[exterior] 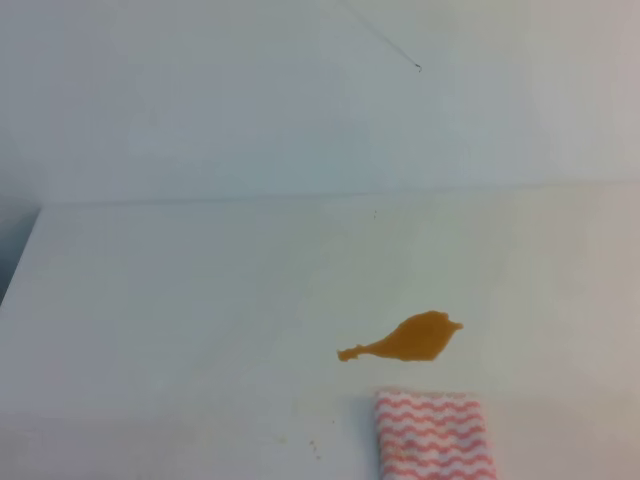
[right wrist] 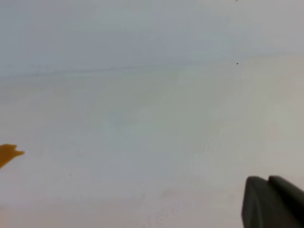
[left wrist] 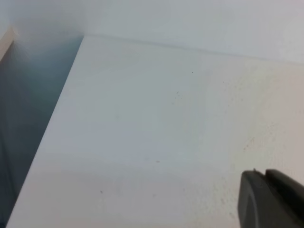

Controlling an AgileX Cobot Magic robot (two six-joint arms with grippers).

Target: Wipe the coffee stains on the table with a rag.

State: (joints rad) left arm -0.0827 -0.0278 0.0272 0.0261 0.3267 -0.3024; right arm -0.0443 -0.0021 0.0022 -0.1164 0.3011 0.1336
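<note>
The coffee stain (exterior: pixel 415 337) is an orange-brown teardrop puddle with a thin tail pointing left, on the white table (exterior: pixel 180 310) right of centre. Its edge also shows at the left border of the right wrist view (right wrist: pixel 7 154). The rag (exterior: pixel 433 436), pink-red and white wavy stripes, lies flat just in front of the stain, cut by the bottom edge. Neither gripper shows in the exterior view. A dark finger (left wrist: pixel 268 199) of my left gripper shows at the bottom right of the left wrist view, and a dark finger (right wrist: pixel 270 203) of my right gripper in the right wrist view. Neither touches the rag.
The table's left edge (left wrist: pixel 52 128) drops off to a dark gap. A pale wall (exterior: pixel 300 90) rises behind the table's far edge. A few tiny dark specks (exterior: pixel 313 447) lie left of the rag.
</note>
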